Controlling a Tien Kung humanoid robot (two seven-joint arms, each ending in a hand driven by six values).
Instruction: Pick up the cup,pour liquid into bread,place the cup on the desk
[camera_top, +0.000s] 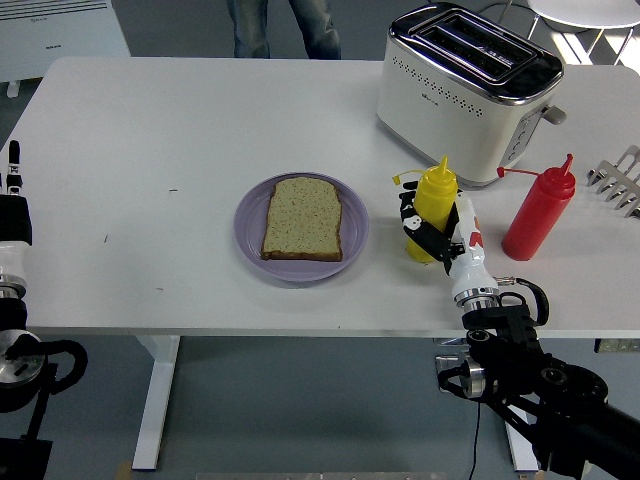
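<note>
Yellow squeeze bottle (433, 208) is being released by the right hand (432, 232); drawing the hand away is called for next.

We see a white table (150, 130). On it stand a purple plate (249, 216), a toaster (465, 95), a yellow bottle (433, 200) and a red bottle (538, 215).
</note>
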